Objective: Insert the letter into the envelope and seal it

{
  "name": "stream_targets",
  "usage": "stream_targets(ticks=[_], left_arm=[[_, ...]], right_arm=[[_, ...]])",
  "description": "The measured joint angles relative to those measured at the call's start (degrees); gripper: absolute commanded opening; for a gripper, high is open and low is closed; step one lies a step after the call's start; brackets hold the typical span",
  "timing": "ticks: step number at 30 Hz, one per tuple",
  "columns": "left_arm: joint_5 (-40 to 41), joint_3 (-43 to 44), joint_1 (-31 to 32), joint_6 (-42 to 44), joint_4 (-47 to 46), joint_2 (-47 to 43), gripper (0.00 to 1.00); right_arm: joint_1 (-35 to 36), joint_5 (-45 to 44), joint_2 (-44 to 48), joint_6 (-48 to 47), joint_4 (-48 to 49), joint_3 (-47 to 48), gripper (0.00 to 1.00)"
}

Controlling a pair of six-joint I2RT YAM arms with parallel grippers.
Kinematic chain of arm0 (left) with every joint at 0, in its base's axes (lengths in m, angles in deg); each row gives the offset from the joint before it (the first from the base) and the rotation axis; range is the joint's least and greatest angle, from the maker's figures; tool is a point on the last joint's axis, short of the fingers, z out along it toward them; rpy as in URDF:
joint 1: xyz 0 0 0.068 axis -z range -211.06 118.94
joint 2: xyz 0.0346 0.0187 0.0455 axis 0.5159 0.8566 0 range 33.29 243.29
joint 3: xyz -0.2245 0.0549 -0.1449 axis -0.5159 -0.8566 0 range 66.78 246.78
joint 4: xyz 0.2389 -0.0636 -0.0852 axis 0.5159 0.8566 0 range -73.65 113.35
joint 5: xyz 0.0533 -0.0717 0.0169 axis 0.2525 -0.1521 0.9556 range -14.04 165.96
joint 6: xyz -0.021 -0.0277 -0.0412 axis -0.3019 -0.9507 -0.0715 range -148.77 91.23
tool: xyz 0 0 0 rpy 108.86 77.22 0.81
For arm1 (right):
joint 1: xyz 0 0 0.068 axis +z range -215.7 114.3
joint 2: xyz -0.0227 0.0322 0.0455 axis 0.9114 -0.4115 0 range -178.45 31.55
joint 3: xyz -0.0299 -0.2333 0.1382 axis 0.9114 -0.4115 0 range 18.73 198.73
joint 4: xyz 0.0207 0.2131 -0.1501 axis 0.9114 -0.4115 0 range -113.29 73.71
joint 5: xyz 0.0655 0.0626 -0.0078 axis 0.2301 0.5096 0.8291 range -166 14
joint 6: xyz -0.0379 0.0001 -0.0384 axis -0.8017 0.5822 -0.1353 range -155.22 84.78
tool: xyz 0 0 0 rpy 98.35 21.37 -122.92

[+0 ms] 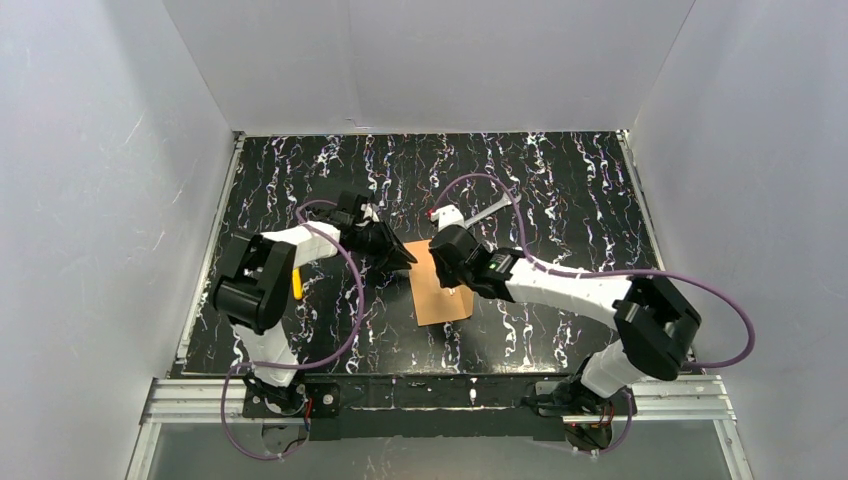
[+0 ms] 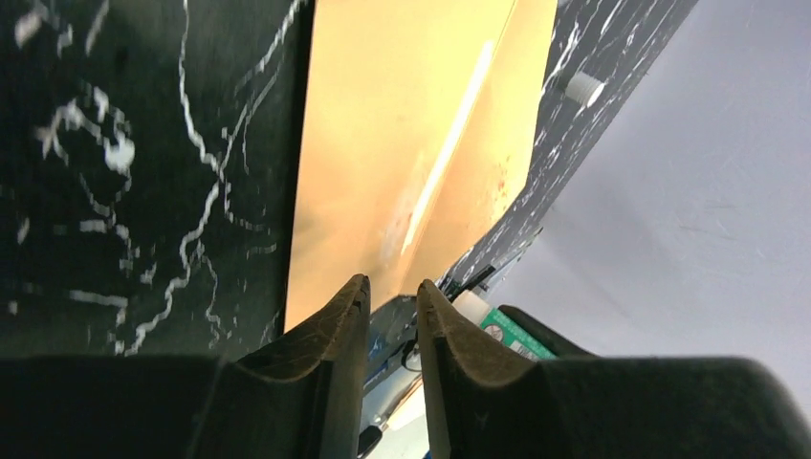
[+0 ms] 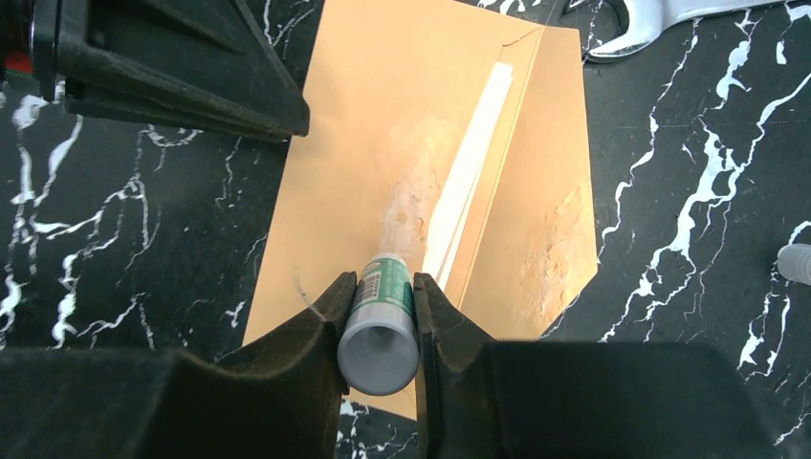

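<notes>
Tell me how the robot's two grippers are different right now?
The right gripper is shut on a grey tube with a green label; the left gripper holds nothing, its fingers a little apart. The right gripper is over the middle of the envelope; the left gripper sits at the envelope's edge. Both have black fingers and are close to the envelope.
</notes>
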Motion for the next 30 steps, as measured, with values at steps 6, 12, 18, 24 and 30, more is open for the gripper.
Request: stream_targets(ticks=[6,12,18,24,30], left_arm=[[0.1,1.9,0.2,-2.3,-4.4,4.1,0.18],[0.1,4.1,0.7,-3.5,-7.3,6.3,0.13],[0.0,4.3,0.7,-4.6,-8.2,11.2,0.12],[-0.4,5.2,0.7,-5.1,-7.6,12.9,0.13],[0.3,6.1,0.7,-3.9,-5.3,13.0,0.11]], right_arm=[[1.0,-4.6,-4.4,0.5,2.5,0.0,0.01],[1.2,-5.5,-6.3,1.0,4.5,0.1,0.01],[1.3,-4.9,-9.1,1.1,5.5,0.1,0.01],[1.4,-4.8,-10.5,1.2,5.8,0.1,0.01],[1.4,-4.8,-11.6,1.8,7.0,0.0,0.01]])
